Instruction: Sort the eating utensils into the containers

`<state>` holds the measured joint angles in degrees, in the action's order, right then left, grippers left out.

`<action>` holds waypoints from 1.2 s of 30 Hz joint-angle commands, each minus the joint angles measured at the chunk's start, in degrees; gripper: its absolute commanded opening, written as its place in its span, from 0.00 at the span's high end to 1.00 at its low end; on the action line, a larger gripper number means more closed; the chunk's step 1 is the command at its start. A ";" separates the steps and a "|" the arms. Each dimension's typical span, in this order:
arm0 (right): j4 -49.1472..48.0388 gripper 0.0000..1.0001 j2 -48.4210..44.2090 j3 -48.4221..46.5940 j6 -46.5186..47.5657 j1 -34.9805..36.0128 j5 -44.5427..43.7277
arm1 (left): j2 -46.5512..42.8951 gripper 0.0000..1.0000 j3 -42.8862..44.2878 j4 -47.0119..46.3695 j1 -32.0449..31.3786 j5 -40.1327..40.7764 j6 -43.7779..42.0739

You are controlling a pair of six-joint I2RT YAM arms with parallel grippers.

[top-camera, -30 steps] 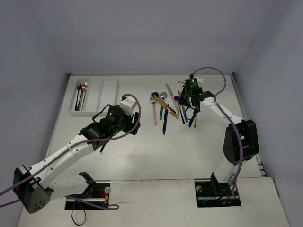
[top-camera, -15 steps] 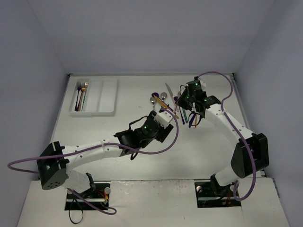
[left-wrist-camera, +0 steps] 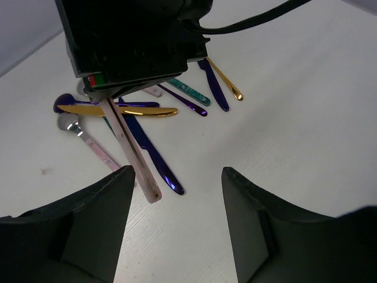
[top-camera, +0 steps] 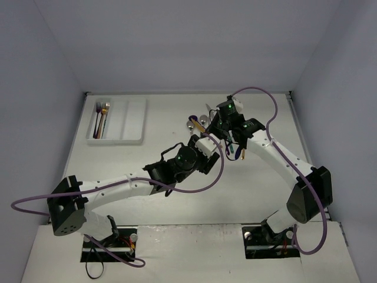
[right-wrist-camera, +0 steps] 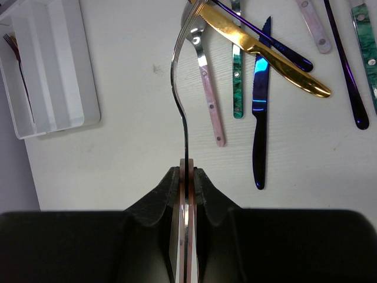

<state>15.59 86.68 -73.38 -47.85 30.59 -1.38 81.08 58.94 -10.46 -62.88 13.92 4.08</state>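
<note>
Progress: early stage. A few forks (top-camera: 101, 118) lie in the left compartment of the tray (top-camera: 134, 118), which sits at the far left of the table (top-camera: 247, 188). No utensil shows in the middle or right compartment.

In hand: the right gripper (right-wrist-camera: 187, 174) is clamped on the pink handle of a fork (right-wrist-camera: 183, 127), held up over the heap at the far middle of the table. The tines point toward the heap.

Outstanding: most of the utensils are unsorted and overlap on the table. These include a gold knife (right-wrist-camera: 268, 56), a dark blue knife (right-wrist-camera: 258, 118), a pink-handled spoon (right-wrist-camera: 211, 100) and several teal and purple pieces.

Obstructions: the left gripper (left-wrist-camera: 177, 194), fingers apart and holding nothing, reaches in from the left. It hangs just beside the fork's dangling handle. The left arm lies on the near side of the straight route from the heap to the tray. Judged risk: the two arms are crowded over one spot, and contact between them is possible.
</note>
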 commanded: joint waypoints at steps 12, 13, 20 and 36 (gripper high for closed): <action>0.87 1.00 -0.02 -3.72 -1.63 2.36 -4.97 | 1.27 0.52 -1.54 -6.97 2.70 3.81 2.18; 0.93 1.00 0.00 -3.80 -1.64 2.38 -5.04 | 1.57 0.52 -1.53 -7.03 2.77 3.72 2.27; 0.94 1.00 0.33 -3.97 -2.05 2.87 -5.60 | 3.55 0.57 -1.14 -7.25 2.77 3.26 2.43; 1.01 1.00 0.84 -4.25 -3.00 3.84 -6.71 | 1.15 1.00 -4.82 -12.77 2.77 8.21 5.03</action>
<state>18.28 87.62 -74.83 -50.50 33.65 -6.48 85.73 54.20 -16.99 -60.10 21.07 7.72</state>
